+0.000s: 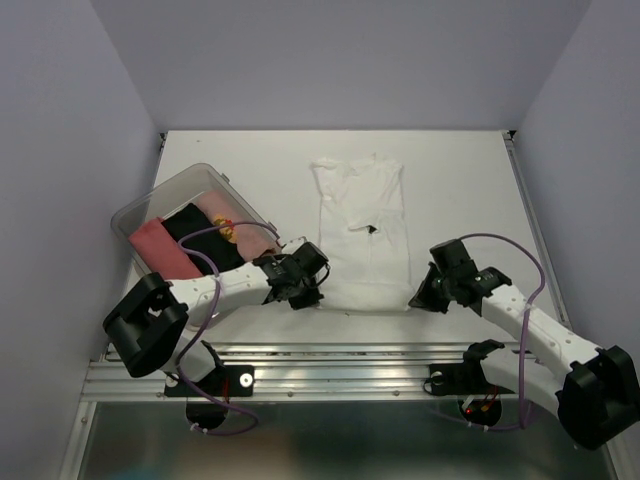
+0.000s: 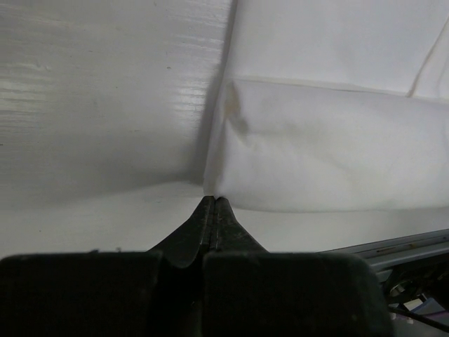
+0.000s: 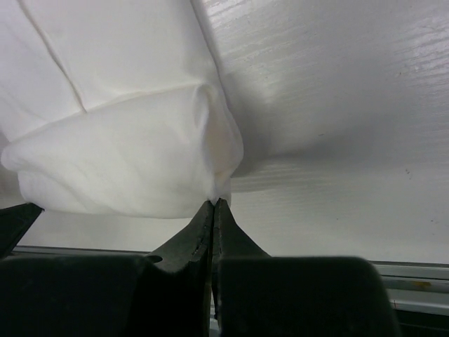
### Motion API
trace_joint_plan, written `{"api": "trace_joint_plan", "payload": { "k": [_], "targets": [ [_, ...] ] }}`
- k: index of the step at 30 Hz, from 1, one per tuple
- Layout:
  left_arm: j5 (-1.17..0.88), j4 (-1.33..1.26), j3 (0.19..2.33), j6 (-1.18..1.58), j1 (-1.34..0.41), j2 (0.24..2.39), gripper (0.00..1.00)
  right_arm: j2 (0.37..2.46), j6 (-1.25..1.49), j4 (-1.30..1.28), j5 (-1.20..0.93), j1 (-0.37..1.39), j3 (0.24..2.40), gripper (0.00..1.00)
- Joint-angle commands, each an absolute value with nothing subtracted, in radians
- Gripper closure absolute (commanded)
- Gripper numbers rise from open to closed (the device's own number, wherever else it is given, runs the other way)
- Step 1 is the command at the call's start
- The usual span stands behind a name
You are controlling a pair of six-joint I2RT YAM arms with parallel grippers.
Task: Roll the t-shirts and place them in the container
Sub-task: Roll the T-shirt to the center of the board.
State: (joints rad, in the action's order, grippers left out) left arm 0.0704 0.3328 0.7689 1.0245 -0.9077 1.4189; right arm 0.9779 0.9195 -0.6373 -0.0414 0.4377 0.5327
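A white t-shirt (image 1: 362, 235) with a small dark neck label lies folded lengthwise in the middle of the table, collar end far from me. My left gripper (image 1: 312, 290) is shut on its near left corner. My right gripper (image 1: 418, 297) is shut on its near right corner. In the left wrist view the closed gripper tips (image 2: 214, 200) pinch a lifted fold of the white cloth (image 2: 330, 154). The right wrist view shows the same: the gripper (image 3: 214, 202) pinches the bunched hem of the shirt (image 3: 119, 161), raised slightly off the table.
A clear plastic tub (image 1: 160, 190) stands at the left, just beyond the left arm. It holds a salmon-pink shirt (image 1: 158, 245), a black shirt (image 1: 200, 235) and a pale shirt with red-yellow print (image 1: 224, 216). A metal rail (image 1: 340, 375) runs along the near table edge.
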Motion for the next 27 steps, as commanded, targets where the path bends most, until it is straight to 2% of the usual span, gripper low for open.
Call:
{"api": "trace_joint_plan", "payload": {
  "k": [1, 27],
  "targets": [
    [0.078, 0.367, 0.814, 0.999, -0.896, 1.376, 1.00, 0.989, 0.907, -0.658, -0.005, 0.434, 0.595, 0.99],
    [0.091, 0.370, 0.943, 0.919, -0.778, 1.428, 1.00, 1.129, 0.810, -0.661, 0.166, 0.434, 0.804, 0.98]
  ]
}}
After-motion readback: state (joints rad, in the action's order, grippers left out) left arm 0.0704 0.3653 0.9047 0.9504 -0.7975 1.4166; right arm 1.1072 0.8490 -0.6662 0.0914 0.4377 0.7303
